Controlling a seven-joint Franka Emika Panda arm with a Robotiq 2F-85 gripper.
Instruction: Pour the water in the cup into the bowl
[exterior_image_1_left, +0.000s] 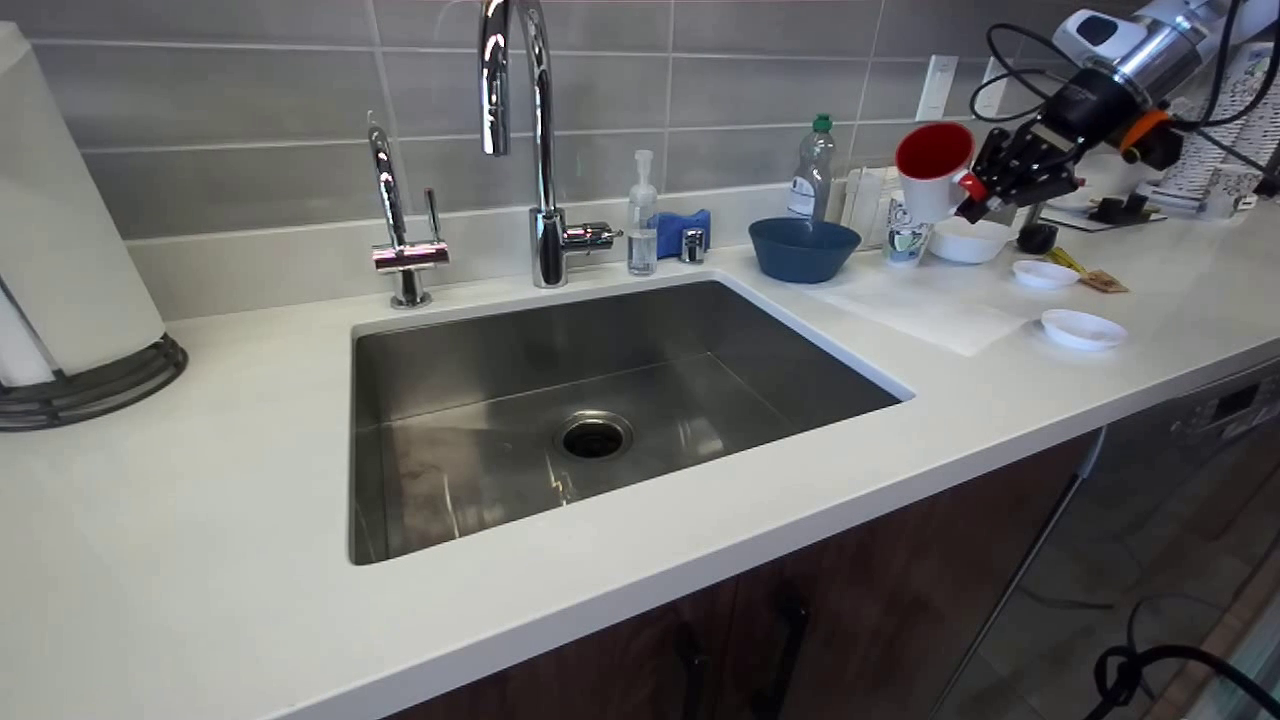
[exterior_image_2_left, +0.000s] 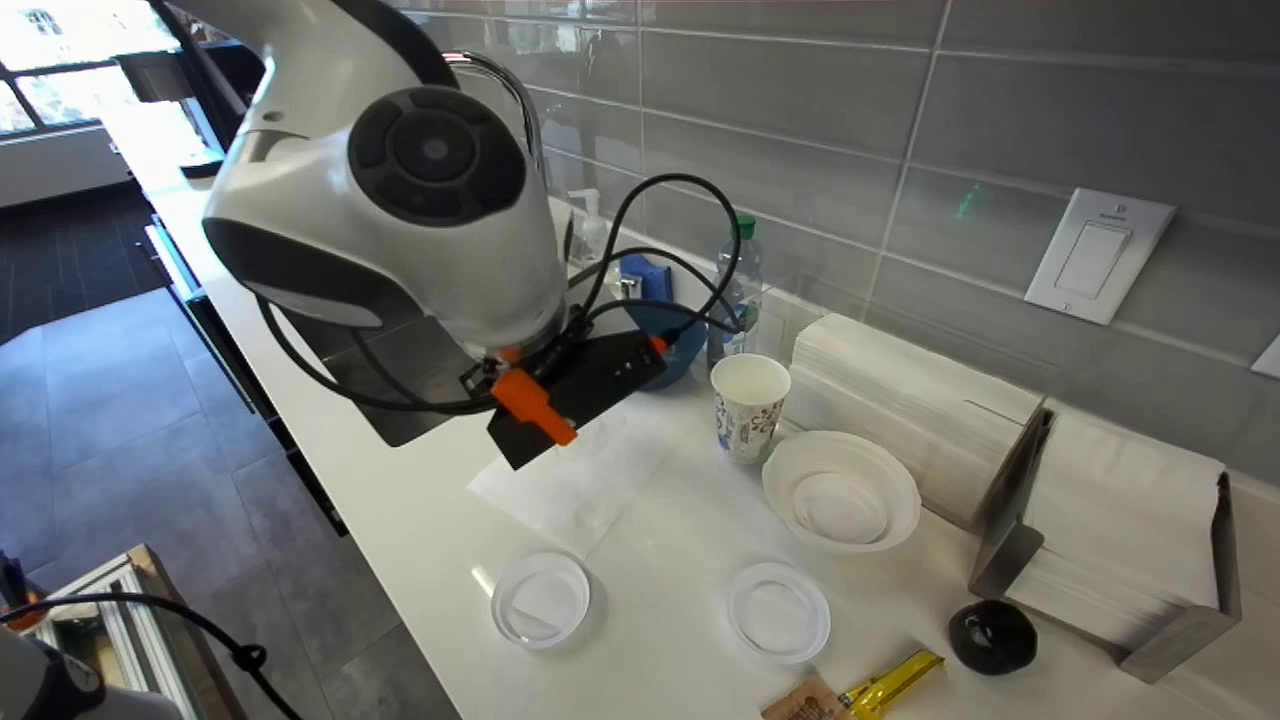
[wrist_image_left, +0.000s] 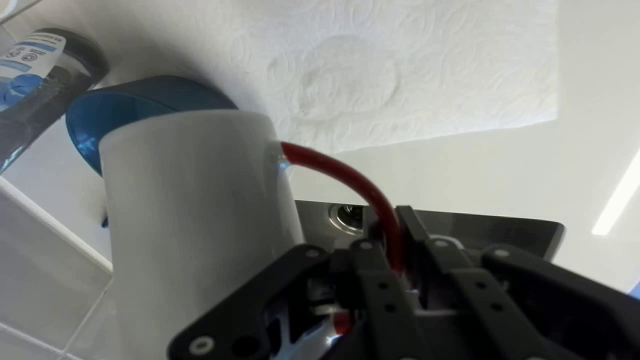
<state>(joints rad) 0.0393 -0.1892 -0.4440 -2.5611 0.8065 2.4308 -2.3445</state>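
The pincer (wrist_image_left: 391, 220) is pinching the red handle (wrist_image_left: 350, 179) of the cup (wrist_image_left: 195, 210), a finger (wrist_image_left: 415, 227) on either side. The rest of the pincer and the cup's white wall run off the bottom of the wrist view. In an exterior view the cup, held up off the desk (exterior_image_1_left: 250, 500), leans with its red inside (exterior_image_1_left: 935, 150) showing; whether there is water in it cannot be made out. The arm (exterior_image_2_left: 480, 270), cut off at the top in an exterior view, hides the cup there altogether.

Near the cup but apart from it, the blue bowl (exterior_image_1_left: 805, 252) stands on the desk; the cup covers part of it in the wrist view, and what it holds cannot be told. Just beside the bowl is a green-capped bottle (exterior_image_1_left: 815, 175), whose label (wrist_image_left: 30, 67) shows blue bands and round symbols, its fine print too blurred to read. The marks on the paper cup (exterior_image_2_left: 748, 420) look letter-like but cannot be read. Farther out, a brown packet (exterior_image_2_left: 805, 700), its print too small to read, is cut by the bottom edge of an exterior view, next to a yellow packet (exterior_image_2_left: 890, 685). A switch plate (exterior_image_2_left: 1100, 255) bears a tiny, unreadable mark. The paper towel roll (exterior_image_1_left: 55, 220) is cut off at the left edge.
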